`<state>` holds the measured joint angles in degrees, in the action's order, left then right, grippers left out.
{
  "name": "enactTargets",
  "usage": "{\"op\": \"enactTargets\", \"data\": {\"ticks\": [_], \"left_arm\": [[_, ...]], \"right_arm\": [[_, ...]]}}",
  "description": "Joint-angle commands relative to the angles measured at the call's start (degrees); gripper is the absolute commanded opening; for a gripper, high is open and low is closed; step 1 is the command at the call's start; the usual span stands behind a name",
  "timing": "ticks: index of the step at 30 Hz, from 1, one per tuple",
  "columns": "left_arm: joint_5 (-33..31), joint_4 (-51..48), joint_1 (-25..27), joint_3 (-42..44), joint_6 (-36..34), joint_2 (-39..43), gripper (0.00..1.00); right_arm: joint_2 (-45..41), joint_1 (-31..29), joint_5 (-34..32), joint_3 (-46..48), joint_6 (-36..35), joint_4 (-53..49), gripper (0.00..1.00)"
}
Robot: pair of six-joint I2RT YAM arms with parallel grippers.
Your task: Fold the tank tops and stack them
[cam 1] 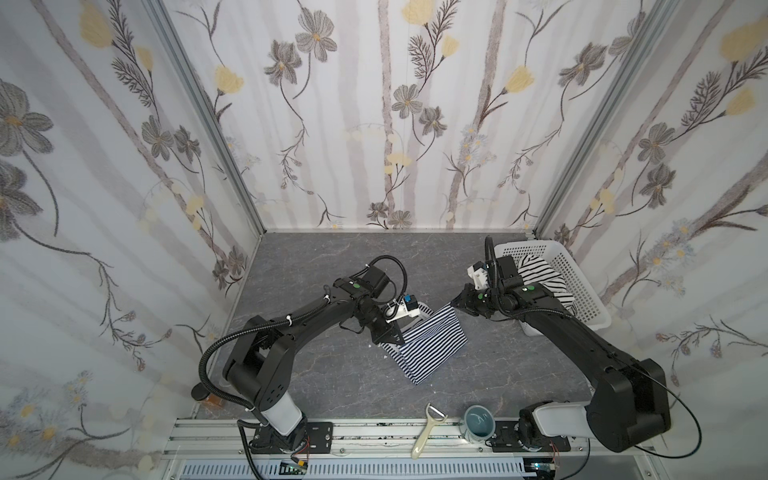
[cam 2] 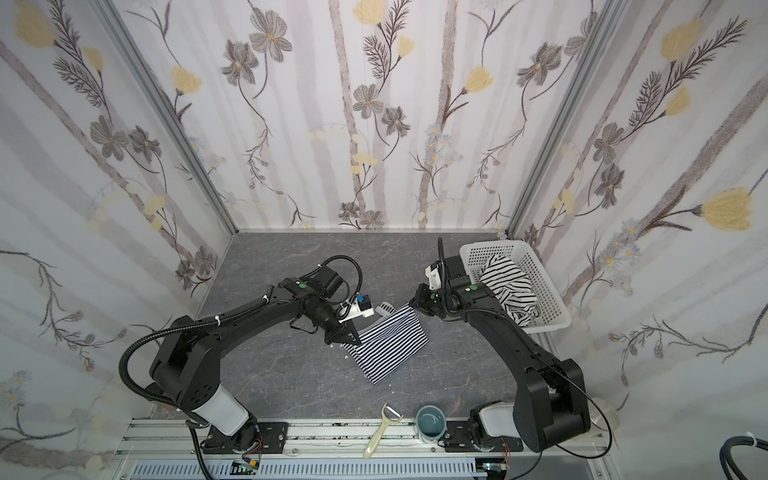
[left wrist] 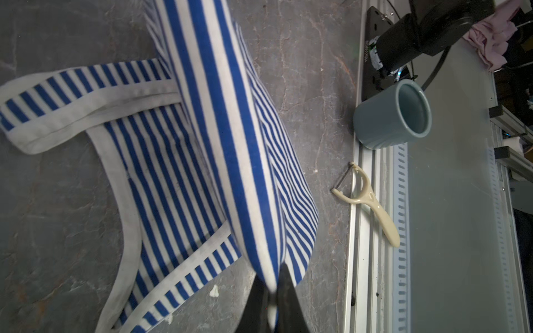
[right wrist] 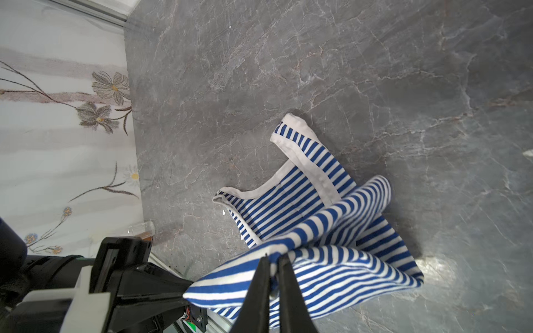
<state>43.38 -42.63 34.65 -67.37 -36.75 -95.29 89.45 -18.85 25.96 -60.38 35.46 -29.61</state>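
Currently the finely striped navy-and-white knit tank top with white trim [cam 1: 432, 340] sits in the middle of the grey marbled tabletop [cam 1: 316, 266], partly lifted. The left hand [cam 1: 394, 340] is pinched tight on its left edge and the right hand [cam 1: 454, 304] is pinched tight on its far right corner. The cloth hangs between them in a raised fold, while the straps and lower layer lie flat on the tabletop. The white knit tank top with wider black stripes [cam 1: 540, 276] lies crumpled in the white perforated plastic basket [cam 1: 582, 286] at the far right. A cream plastic peeler [cam 1: 428, 432] and a blue-grey ceramic mug [cam 1: 478, 422] rest at the near edge, well apart from the cloth.
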Motion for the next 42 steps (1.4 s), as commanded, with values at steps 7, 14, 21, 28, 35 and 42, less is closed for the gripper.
{"op": "enactTargets", "data": {"ticks": [7, 14, 21, 28, 35, 42], "left_arm": [[-0.31, -0.79, -6.34, -1.42, -5.19, -7.65, 0.08], [-1.10, -0.65, -8.91, -3.45, -4.86, -12.02, 0.21], [-9.47, 2.37, -11.80, -3.34, -1.81, -12.20, 0.29], [-8.02, 5.79, -10.18, -1.81, 4.44, -4.73, 0.29], [-4.29, 7.06, -2.65, 0.75, 4.88, -4.73, 0.29], [-11.24, 10.50, -0.91, 3.65, 5.88, -9.91, 0.29]], "right_arm": [[15.08, -1.00, 1.66, -9.43, -2.39, 4.80, 0.08], [20.36, -1.56, 1.63, -13.36, -1.76, 6.90, 0.38], [17.25, -4.39, -1.02, -9.92, -1.08, 8.42, 0.35], [21.22, -6.84, -1.17, -8.33, -0.50, 11.51, 0.14], [29.92, -7.10, -0.24, -11.73, 1.41, 14.04, 0.12], [35.79, -7.57, -0.55, -15.24, 4.23, 15.85, 0.18]]}}
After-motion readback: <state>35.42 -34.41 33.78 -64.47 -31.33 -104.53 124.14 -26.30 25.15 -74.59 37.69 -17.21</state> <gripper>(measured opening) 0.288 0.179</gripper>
